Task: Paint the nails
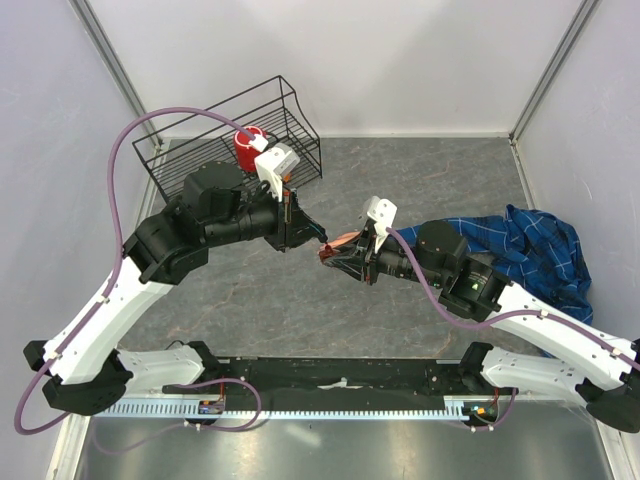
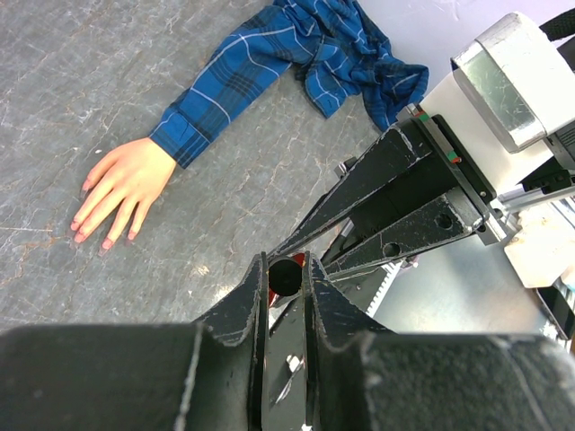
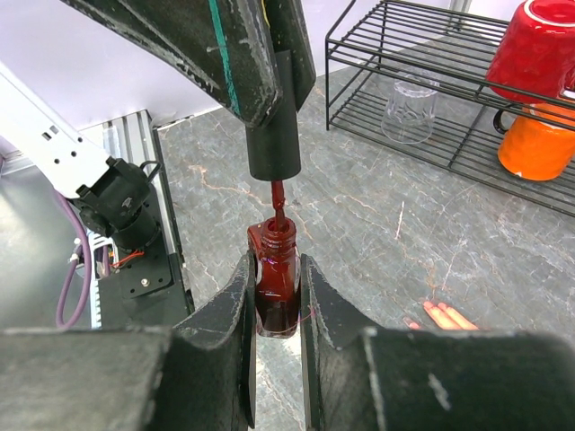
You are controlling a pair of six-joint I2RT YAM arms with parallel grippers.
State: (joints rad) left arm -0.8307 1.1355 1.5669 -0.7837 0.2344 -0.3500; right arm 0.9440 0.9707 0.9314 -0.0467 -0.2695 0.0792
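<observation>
Nails [image 2: 108, 242] are tiny and smooth, so we dab lightly; our left gripper [image 2: 286, 268] pinches the brush cap [image 3: 273, 148], right gripper [image 3: 275, 269] pinches the bottle [image 3: 275, 294].

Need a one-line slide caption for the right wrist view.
Right gripper holds the dark red polish bottle upright; left gripper, clamped on the black cap, has the brush in the bottle's neck.

Fake hand [image 2: 121, 189] flat on table [image 2: 54, 72], shirt [image 2: 341, 45] bunched behind its wrist. Polish bottle [image 3: 276, 292] in right gripper [image 3: 276, 269] near the fingertips [image 3: 440, 314]; brush cap [image 3: 274, 148] in left gripper [image 2: 286, 268] straight above it, brush tip at bottle neck. Rack [image 3: 422, 54] beyond the fingertips, two mugs [image 3: 544, 45] and glass [image 3: 411, 108] inside.
</observation>
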